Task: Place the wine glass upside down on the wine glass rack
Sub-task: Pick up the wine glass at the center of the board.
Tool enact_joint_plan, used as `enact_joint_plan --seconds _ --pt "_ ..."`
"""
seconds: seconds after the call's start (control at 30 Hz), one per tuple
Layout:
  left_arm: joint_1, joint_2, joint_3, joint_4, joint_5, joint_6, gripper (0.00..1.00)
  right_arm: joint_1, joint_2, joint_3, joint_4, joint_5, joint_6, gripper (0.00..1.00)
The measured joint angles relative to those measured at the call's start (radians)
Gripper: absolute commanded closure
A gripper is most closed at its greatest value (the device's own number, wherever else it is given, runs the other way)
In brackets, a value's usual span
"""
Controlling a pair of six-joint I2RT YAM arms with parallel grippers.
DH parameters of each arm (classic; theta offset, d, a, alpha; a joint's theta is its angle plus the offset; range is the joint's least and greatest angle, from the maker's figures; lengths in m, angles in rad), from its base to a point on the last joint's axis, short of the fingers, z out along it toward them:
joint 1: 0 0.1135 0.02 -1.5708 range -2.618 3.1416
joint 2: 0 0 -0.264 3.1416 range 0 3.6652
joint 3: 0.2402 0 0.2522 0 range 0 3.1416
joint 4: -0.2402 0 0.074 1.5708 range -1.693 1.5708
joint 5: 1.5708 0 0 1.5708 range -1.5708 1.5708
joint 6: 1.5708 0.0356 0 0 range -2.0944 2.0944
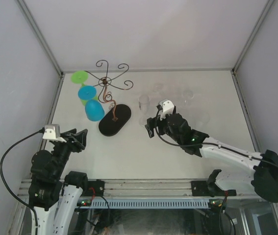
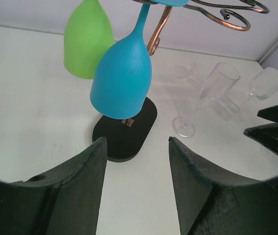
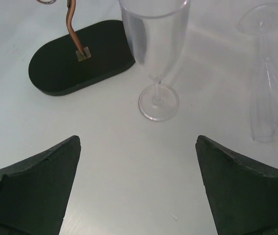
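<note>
Clearance first: you have bare white table (image 1: pixel 178 156) ahead of both arms, closed in by pale walls (image 1: pixel 11 73) on the left, right and far sides.

The rack (image 1: pixel 107 83) stands left of centre. It is thin dark wire with curled arms on a coppery stem, set on a flat black oval base (image 1: pixel 114 120). A matte green glass (image 2: pixel 87 39) and a matte blue glass (image 2: pixel 121 78) hang from it, bowls down, crowding its left side. The scrolls on its right side carry nothing.

The wine glass (image 1: pixel 143 108) is a clear, narrow flute. It stands on the table just right of the base, its foot apart from the base. Its mouth points up, its foot is flat on the table, and its long axis is vertical.

Other clear glasses (image 1: pixel 188 93) sit farther back and to the right; how they lie cannot be told.

Your right gripper (image 3: pixel 138 147) is spread wide and holds nothing, with the flute's foot just ahead of its tips. Your left gripper (image 2: pixel 138 144) is partly open, also empty, well short of the base.
</note>
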Motion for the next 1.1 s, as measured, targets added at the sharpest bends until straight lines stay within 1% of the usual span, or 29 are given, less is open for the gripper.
enact_joint_plan --seconds 0.1,0.23,0.37,0.4,0.43,0.67,0.9,1.1 --pt "0.000 -0.001 -0.008 0.008 -0.002 -0.004 0.36 -0.009 0.085 -0.001 0.120 0.008 -0.016 0.01" --pt "0.000 -0.002 -0.015 0.016 -0.005 -0.005 0.36 -0.039 0.186 -0.002 0.269 -0.010 -0.035 0.03" --pt "0.000 -0.002 -0.015 0.021 -0.005 -0.005 0.36 -0.076 0.248 -0.004 0.385 -0.047 -0.046 0.03" --pt "0.000 -0.002 -0.015 0.023 -0.005 -0.005 0.36 -0.082 0.275 -0.004 0.437 -0.062 -0.054 0.03" --pt "0.000 -0.002 -0.015 0.023 -0.005 -0.004 0.36 -0.087 0.278 -0.004 0.442 -0.064 -0.055 0.03" --pt "0.000 -0.002 -0.015 0.027 -0.005 -0.004 0.36 -0.100 0.381 -0.005 0.638 -0.101 -0.106 0.03" --pt "0.000 -0.002 -0.015 0.027 -0.004 -0.004 0.36 -0.130 0.451 -0.005 0.740 -0.126 -0.118 0.06" --pt "0.000 -0.002 -0.015 0.027 -0.001 -0.004 0.37 -0.142 0.514 0.017 0.758 -0.144 -0.119 0.10"
